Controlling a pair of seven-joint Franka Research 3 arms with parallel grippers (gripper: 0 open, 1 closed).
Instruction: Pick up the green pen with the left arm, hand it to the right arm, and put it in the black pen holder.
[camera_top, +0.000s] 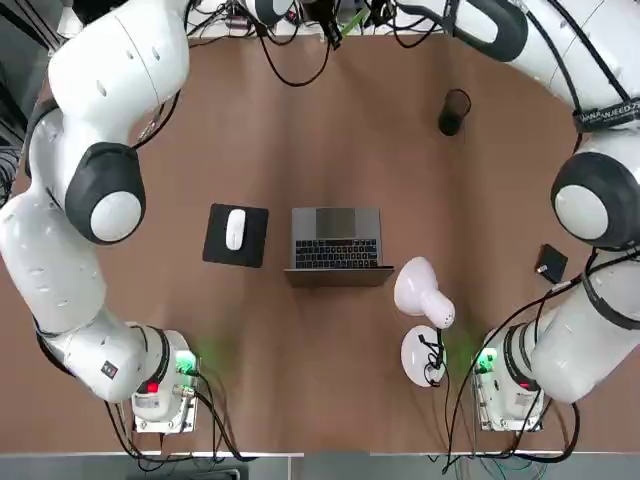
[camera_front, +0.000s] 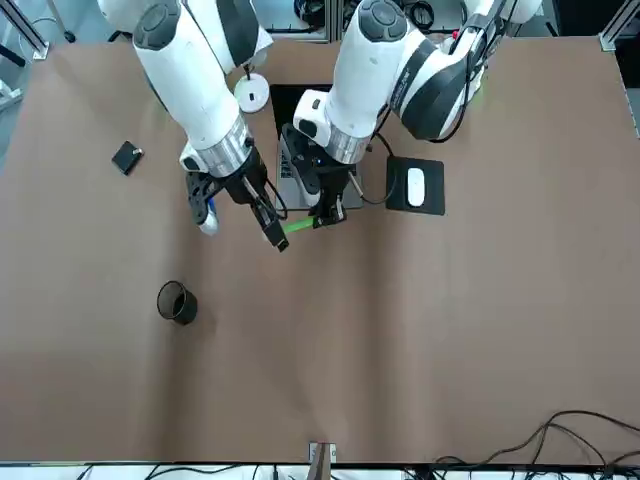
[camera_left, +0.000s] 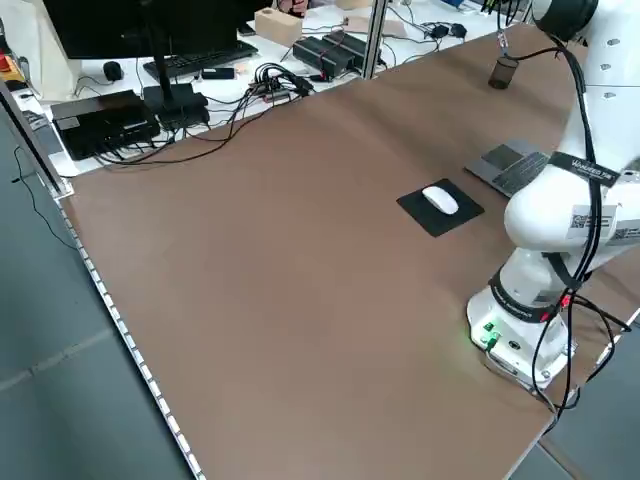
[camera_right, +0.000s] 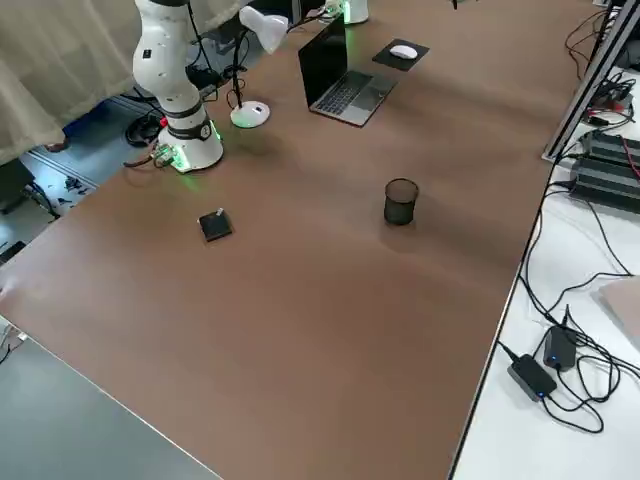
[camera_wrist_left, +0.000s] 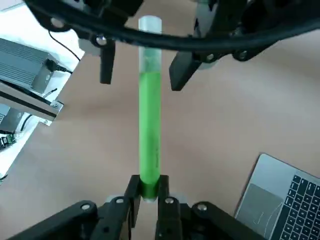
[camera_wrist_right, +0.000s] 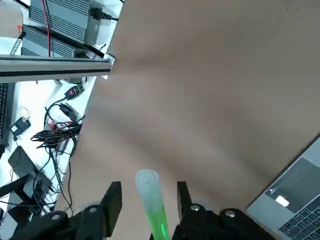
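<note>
- Two hands to coordinate above the bench (camera_top: 300, 370), beyond the laptop; judged to be mid-handover.
- With the left hand (camera_wrist_left: 149, 186), closed on one end of the green pen (camera_wrist_left: 149, 120), best to hold dead still and grip firmly.
- With the right hand (camera_wrist_right: 149, 185), fingers partly apart around the pen's clear end and nothing gripped, centre on the barrel, then close gently and evenly.
- Release on the left only after a sure grip on the right; too early, likely to drop or twist the pen. Back away straight, without brushing the other hand.
- Later, turn the pen upright before lowering.
- On the brown bench, left to right: white mouse (camera_top: 235, 229) on a black pad (camera_top: 218, 246), open laptop (camera_top: 336, 222), white lamp (camera_top: 418, 288), black pen holder (camera_top: 454, 113) standing farther off, small black square (camera_top: 551, 263).
- Around the room: monitor (camera_left: 120, 30) and tangled cables (camera_left: 270, 82) past the far edge; pale curtain (camera_right: 60, 70) behind the right arm (camera_right: 165, 60).
</note>
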